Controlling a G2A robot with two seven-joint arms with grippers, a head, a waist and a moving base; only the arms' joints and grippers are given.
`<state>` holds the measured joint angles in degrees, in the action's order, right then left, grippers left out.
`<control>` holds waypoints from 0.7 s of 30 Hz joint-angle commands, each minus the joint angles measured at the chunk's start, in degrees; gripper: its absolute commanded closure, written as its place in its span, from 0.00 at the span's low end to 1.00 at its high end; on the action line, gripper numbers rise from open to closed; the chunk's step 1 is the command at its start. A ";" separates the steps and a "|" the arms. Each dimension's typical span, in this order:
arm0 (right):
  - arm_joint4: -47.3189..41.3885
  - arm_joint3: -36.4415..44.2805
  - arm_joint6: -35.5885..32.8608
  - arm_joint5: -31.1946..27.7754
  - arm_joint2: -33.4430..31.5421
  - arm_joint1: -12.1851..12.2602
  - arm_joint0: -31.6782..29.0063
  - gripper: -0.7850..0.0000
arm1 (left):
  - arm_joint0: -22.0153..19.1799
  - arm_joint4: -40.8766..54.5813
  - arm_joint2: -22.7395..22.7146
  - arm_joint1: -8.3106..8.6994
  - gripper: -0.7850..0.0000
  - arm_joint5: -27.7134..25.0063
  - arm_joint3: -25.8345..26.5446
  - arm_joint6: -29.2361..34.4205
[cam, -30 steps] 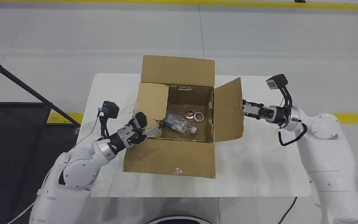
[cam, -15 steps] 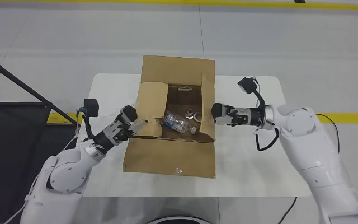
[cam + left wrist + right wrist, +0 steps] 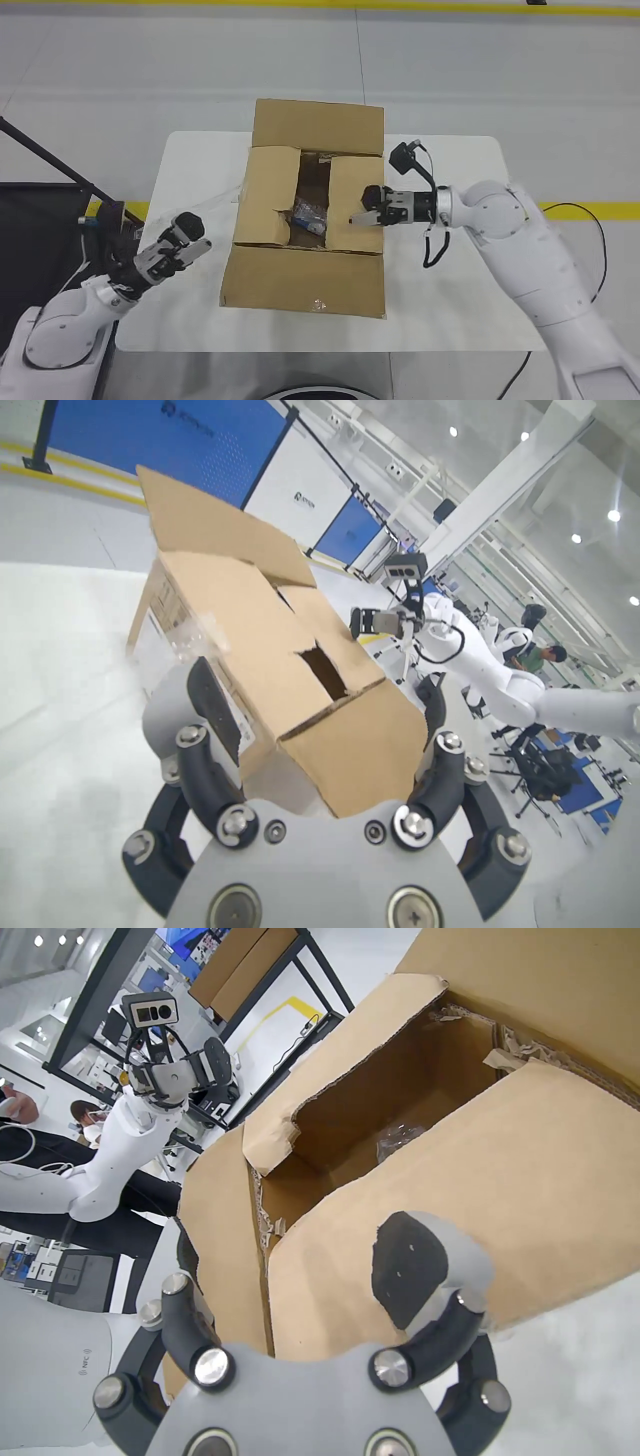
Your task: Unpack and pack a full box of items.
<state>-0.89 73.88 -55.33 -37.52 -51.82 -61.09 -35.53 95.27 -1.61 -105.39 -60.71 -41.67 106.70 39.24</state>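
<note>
The cardboard box [image 3: 305, 280] stands mid-table with its back flap [image 3: 320, 125] upright. Its left flap [image 3: 265, 195] and right flap [image 3: 355, 205] are folded inward, leaving a narrow gap. Through the gap I see a clear plastic item [image 3: 308, 212] [image 3: 397, 1135] inside. My right gripper [image 3: 368, 207] [image 3: 300, 1263] is open at the right flap's outer edge, one finger pad [image 3: 410, 1268] lying on the cardboard. My left gripper [image 3: 190, 235] [image 3: 320, 700] is open and holds nothing, off the box's left side and apart from it.
The white table [image 3: 450, 300] has bare room on both sides of the box. A crumpled bit of clear plastic [image 3: 200, 635] sits by the box's left wall. A black frame [image 3: 40, 160] stands off the table's left edge.
The right gripper swung the right flap from standing open to folded over the opening. The left flap stayed folded in, and the left gripper drew back leftward, away from the box.
</note>
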 commanded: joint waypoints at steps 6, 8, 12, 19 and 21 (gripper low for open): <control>3.56 3.25 4.11 -1.38 -1.08 0.18 -1.50 0.00 | 2.31 9.06 1.11 1.34 0.00 -1.70 -1.31 13.97; 4.56 4.74 5.32 -1.38 -2.11 0.47 -2.42 0.00 | 2.34 10.86 1.59 1.72 0.00 -0.95 -1.66 17.48; 6.10 8.06 7.55 -1.10 -4.72 1.20 -4.77 0.00 | 2.07 15.17 2.94 2.35 0.00 1.62 -2.08 23.00; 7.22 11.11 8.64 -0.40 -7.05 1.88 -7.04 0.00 | 1.65 22.07 4.91 3.70 0.00 7.14 -0.31 30.51; 7.22 11.11 8.64 -0.40 -7.05 1.88 -7.04 0.00 | 1.58 23.89 5.30 4.03 0.00 7.96 -0.31 31.34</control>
<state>6.34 85.00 -46.68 -37.91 -58.87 -59.21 -42.58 96.91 21.40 -100.23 -56.84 -34.05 106.44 70.26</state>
